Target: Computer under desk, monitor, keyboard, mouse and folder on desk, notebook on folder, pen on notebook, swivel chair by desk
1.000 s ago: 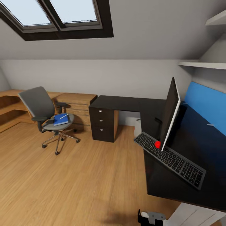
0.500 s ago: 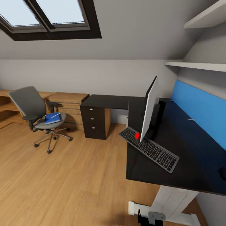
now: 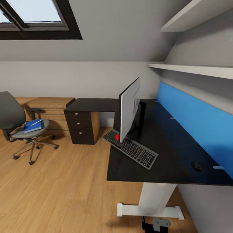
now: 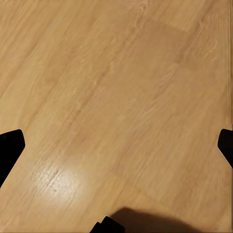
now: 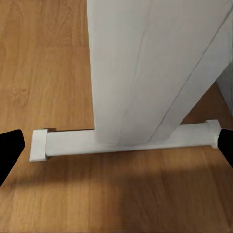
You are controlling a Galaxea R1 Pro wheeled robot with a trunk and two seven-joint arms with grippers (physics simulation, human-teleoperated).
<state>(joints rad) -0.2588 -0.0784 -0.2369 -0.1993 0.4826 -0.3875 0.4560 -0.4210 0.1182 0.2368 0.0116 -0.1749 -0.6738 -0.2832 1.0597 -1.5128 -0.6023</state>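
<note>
The monitor point(image 3: 129, 110) stands on the glossy black desk point(image 3: 168, 145), its silver-white back turned toward me. The keyboard point(image 3: 131, 149) lies slantwise at the monitor's foot, one end at the desk's left edge. The small black mouse point(image 3: 196, 165) sits near the blue wall panel at the desk's front right. The swivel chair point(image 3: 13, 121) stands apart at far left with the blue folder point(image 3: 32, 126) on its seat and the white pen point(image 3: 36, 122) on top. My left gripper point(image 4: 116, 148) hangs open over bare floor. My right gripper point(image 5: 116, 148) is open before the desk's white leg point(image 5: 145, 73).
A black drawer unit point(image 3: 82, 127) closes the desk's far wing, with light wooden cabinets point(image 3: 48, 108) beside it. A blue panel point(image 3: 194, 121) runs along the wall under white shelves point(image 3: 194, 68). The leg's white foot bar point(image 3: 149, 210) lies on the wooden floor point(image 3: 64, 187).
The camera has swung to the right, so the chair and desk slide left in the picture and the mouse comes into view. Nothing on the desk or chair has moved.
</note>
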